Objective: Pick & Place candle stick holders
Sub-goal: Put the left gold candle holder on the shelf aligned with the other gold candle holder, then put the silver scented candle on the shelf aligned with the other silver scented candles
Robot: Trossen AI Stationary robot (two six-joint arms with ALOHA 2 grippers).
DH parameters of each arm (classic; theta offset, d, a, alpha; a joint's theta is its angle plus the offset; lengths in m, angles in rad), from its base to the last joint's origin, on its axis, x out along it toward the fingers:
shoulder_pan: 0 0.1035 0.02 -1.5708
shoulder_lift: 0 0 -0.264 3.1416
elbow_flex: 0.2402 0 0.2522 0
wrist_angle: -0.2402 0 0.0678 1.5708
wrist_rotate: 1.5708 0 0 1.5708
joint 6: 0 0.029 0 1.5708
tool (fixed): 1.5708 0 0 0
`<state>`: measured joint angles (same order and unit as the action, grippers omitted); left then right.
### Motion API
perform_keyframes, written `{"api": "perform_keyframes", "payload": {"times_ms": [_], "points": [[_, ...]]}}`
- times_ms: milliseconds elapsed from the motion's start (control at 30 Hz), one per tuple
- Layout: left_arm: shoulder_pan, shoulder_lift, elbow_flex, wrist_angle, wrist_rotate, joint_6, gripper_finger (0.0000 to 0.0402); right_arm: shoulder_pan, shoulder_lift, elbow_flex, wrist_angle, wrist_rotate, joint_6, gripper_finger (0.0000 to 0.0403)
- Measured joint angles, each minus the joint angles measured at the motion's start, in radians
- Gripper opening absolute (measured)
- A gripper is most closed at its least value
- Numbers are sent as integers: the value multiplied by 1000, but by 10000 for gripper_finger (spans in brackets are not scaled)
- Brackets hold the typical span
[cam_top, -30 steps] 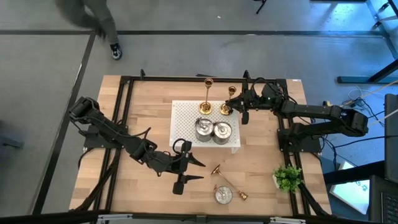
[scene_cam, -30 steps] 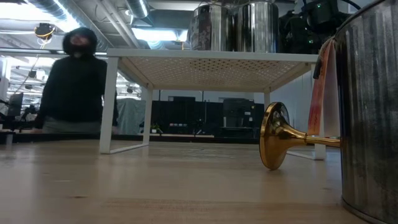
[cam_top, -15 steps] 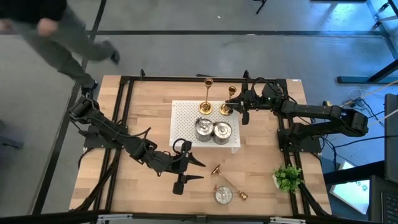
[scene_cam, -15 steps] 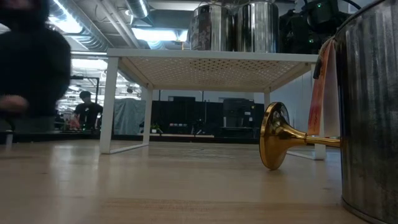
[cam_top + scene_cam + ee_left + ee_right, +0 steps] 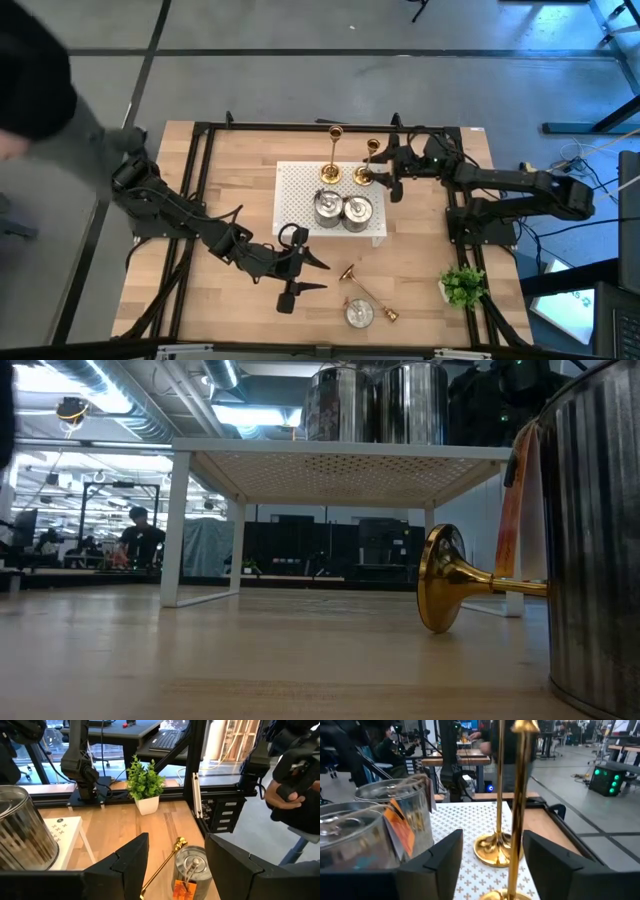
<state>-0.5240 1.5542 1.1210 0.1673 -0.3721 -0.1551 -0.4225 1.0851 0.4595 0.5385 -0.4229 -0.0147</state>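
A: Right arm?
B: Reaches in from the table's right side, low over the stand [image 5: 300,200]. Right gripper [image 5: 384,172] fingers apart, nothing held, just beside a gold candlestick [image 5: 365,165] upright on the stand.

A: Left arm?
B: Stretched across the table's near left. Left gripper [image 5: 312,272] half open, empty.

A: Other holders?
B: Second gold one [image 5: 332,155] upright on the stand; two silver holders [image 5: 343,210] at its front edge. One gold candlestick [image 5: 365,294] lies on the table beside a silver holder [image 5: 361,314].
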Motion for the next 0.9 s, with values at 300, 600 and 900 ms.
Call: {"api": "perform_keyframes", "payload": {"times_ms": [300,600,900], "points": [[-6,0,0,-8,0,-8,190,21,-55,0,-19,0,8,252],[-19,0,0,-12,0,-7,190,24,-132,0,-106,135,-19,266],[-25,0,0,-15,0,1,190,24,-295,0,-331,211,-52,266]]}}
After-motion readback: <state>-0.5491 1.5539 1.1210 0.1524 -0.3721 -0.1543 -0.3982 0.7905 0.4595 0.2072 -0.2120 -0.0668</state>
